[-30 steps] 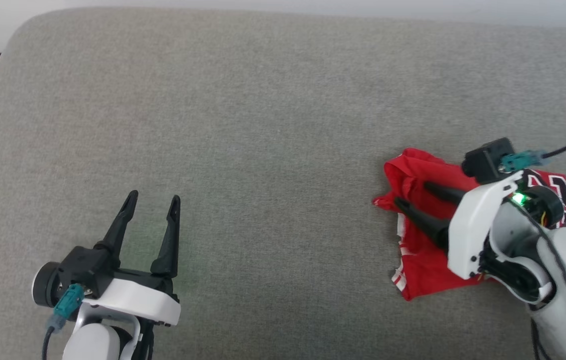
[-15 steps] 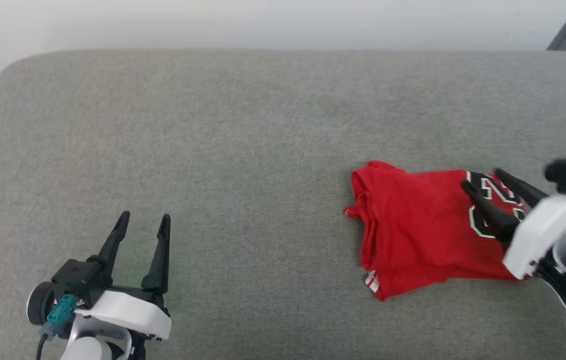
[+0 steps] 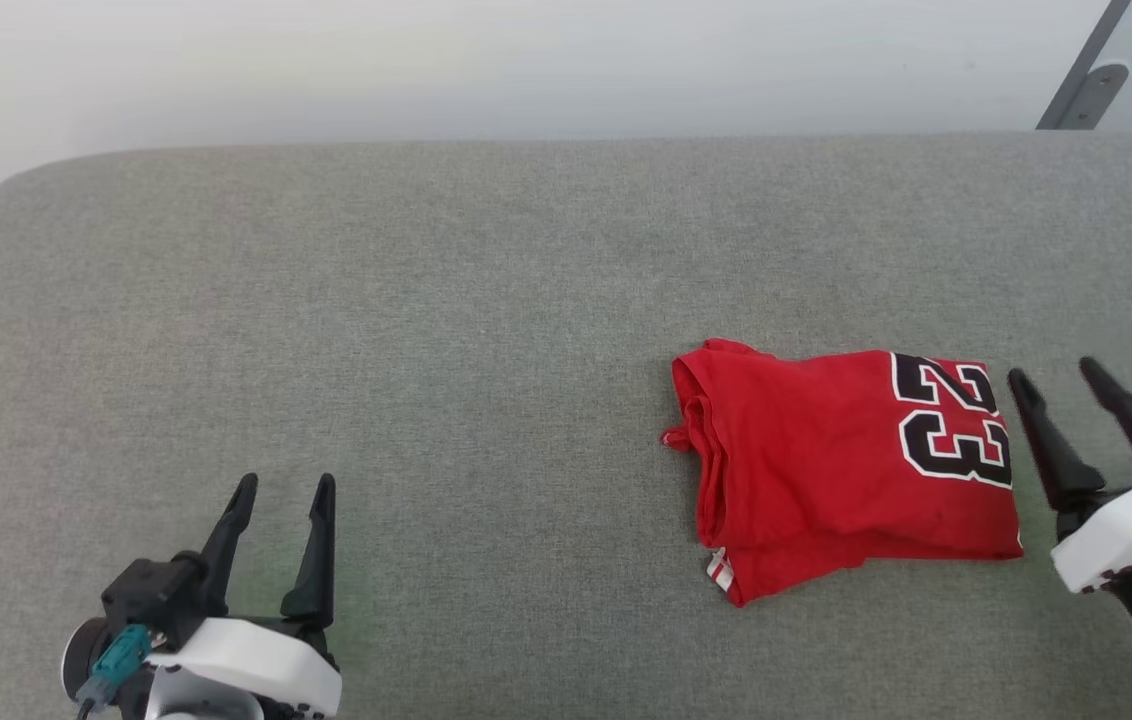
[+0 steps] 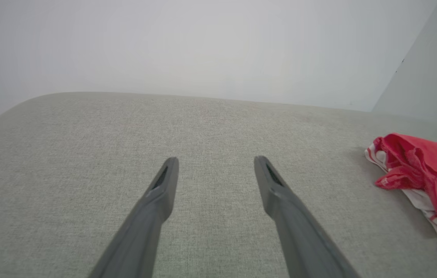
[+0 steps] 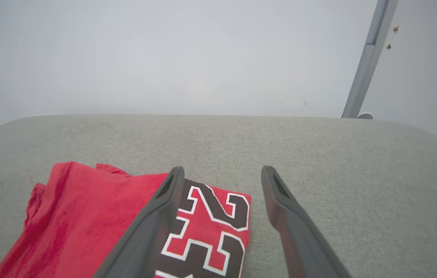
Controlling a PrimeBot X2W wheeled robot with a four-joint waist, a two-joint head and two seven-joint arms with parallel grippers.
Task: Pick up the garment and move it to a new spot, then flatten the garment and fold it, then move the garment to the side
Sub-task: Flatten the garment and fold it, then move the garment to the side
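The garment [image 3: 826, 465], a red jersey with a black white-outlined "23", lies folded into a compact rectangle on the grey cushioned surface [image 3: 486, 330], right of centre. A bit of striped trim shows at its near left corner. My right gripper [image 3: 1056, 378] stands open just off the garment's right edge, holding nothing; in the right wrist view its left finger partly hides the number on the garment [image 5: 87, 216]. My left gripper [image 3: 284, 488] is open and empty at the lower left, far from the garment [image 4: 427, 173], which appears at the right edge of the left wrist view.
A pale wall runs behind the far edge of the surface. A grey metal post [image 3: 1076, 75] leans at the back right, also seen as the post [image 5: 367, 61] in the right wrist view. Bare grey fabric spreads across the left and centre.
My right gripper has drawn back off the garment to the right, leaving it lying folded. The head camera has tilted up, bringing the wall into view. The left gripper has stayed put.
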